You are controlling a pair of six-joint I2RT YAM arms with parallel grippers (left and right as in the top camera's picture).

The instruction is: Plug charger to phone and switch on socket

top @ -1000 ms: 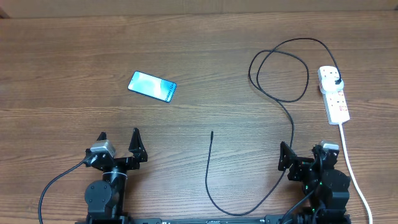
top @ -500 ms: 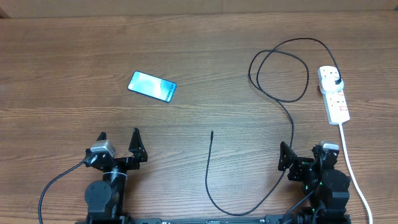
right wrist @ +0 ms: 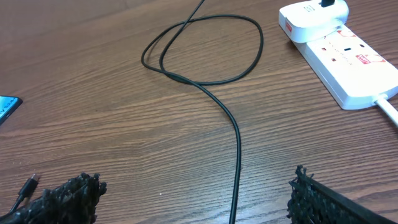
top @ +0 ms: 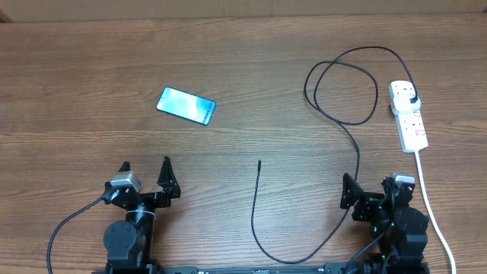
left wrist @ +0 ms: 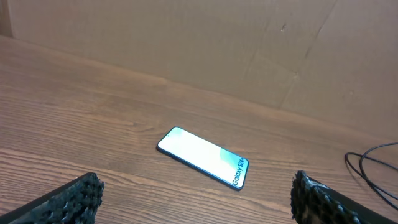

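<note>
Slim rectangular phone (top: 186,105), looped thin black charger (right wrist: 239,148), white oblong socket (top: 412,123)

The table (top: 91,61) is matt brown wood with a visible grain. Ahead of the left gripper (left wrist: 196,186), with its rough black finger pads (left wrist: 78,194), the phone (left wrist: 202,157) has a glossy screen. Ahead of the right gripper (right wrist: 194,186), the socket (right wrist: 339,59) is smooth white plastic and the charger (right wrist: 236,137) is matt black.

Wooden table (top: 91,68): phone (top: 186,105), charger (right wrist: 239,143) (looped), socket (top: 411,125)
</note>
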